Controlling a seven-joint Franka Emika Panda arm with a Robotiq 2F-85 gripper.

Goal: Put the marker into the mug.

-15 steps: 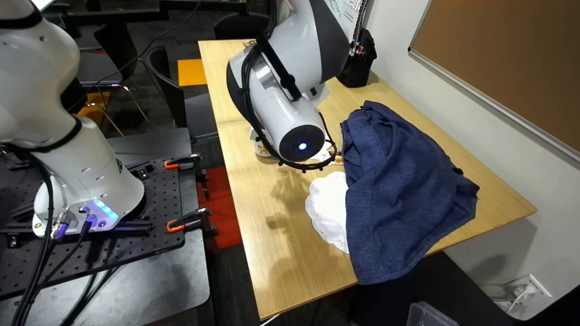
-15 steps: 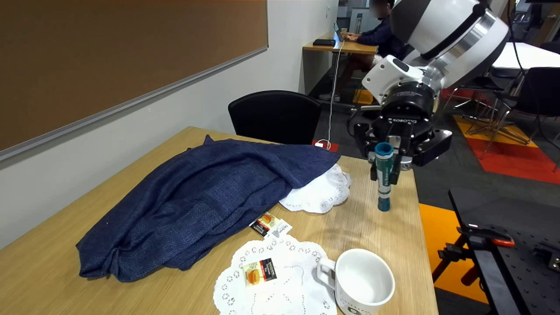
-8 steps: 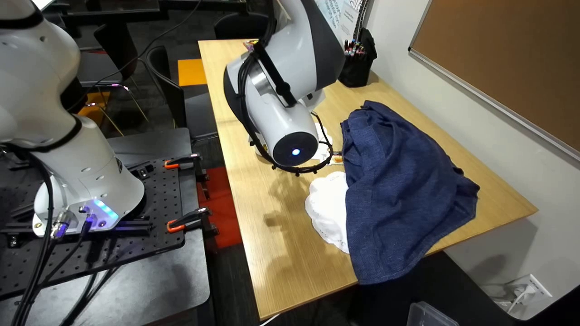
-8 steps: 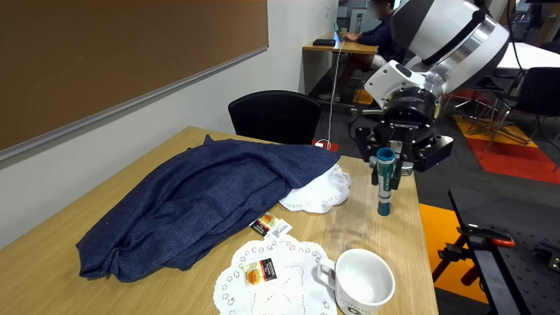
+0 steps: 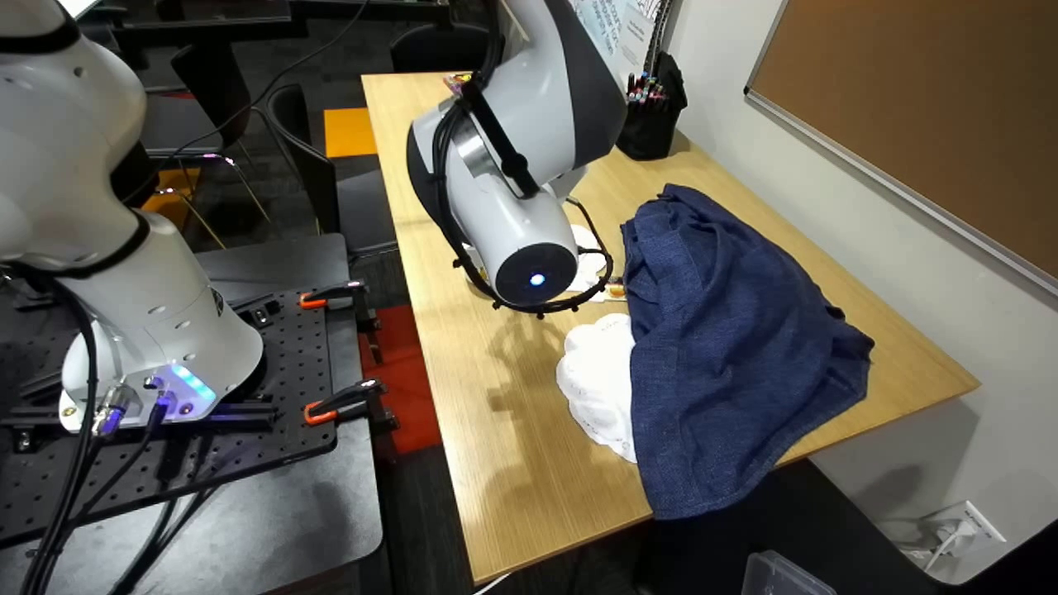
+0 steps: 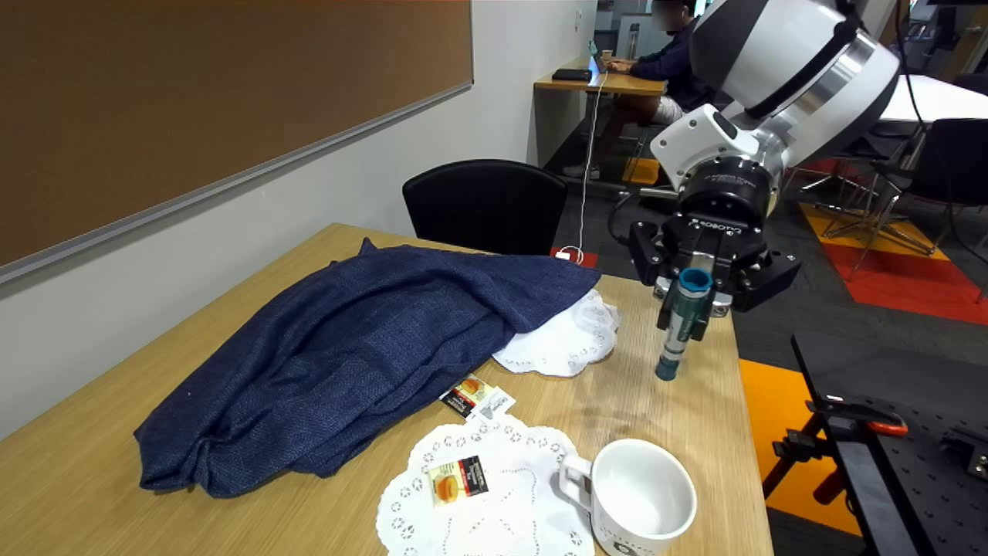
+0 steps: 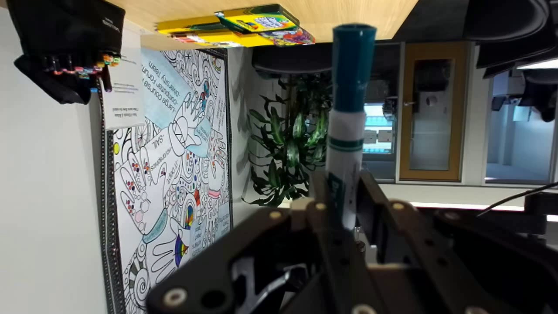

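Pale, straight-grained wooden tabletop (image 6: 698, 421) stretches beside a smooth, light-grey wall (image 6: 347, 181). Above it, the black metal two-finger gripper (image 6: 682, 317) is drawn in as narrow as the barrel between its jaws, holding the slim, cylindrical, dark-green-and-white marker (image 7: 347, 126). Compared with a second ago, the marker hangs slightly lower and tilts: in an exterior view its lower end leans toward the dark-blue, coarsely woven cloth (image 6: 363, 347), its hollow-looking teal top tipping the opposite way. That is probably angling for placement, with the carry unfinished, since the marker is clearly apart from the white, round, glossy mug (image 6: 642, 494); slanted like this, the smooth barrel could catch the rim unless centred first. The mug stands upright, unmoved, its bare inside curved and shiny, its looped handle overlapping, in view, the edge of the white, scalloped paper doily (image 6: 502, 513), pierced like lace. On that doily lies a flat, cream-and-black printed packet (image 6: 458, 480); a second printed packet (image 6: 463, 392) sits at the cloth's edge. Farther out, the cloth slumps in soft folds, partly covering the second white paper doily (image 6: 559, 340). Beyond, a matt brown corkboard (image 6: 231, 100) hangs on the wall.
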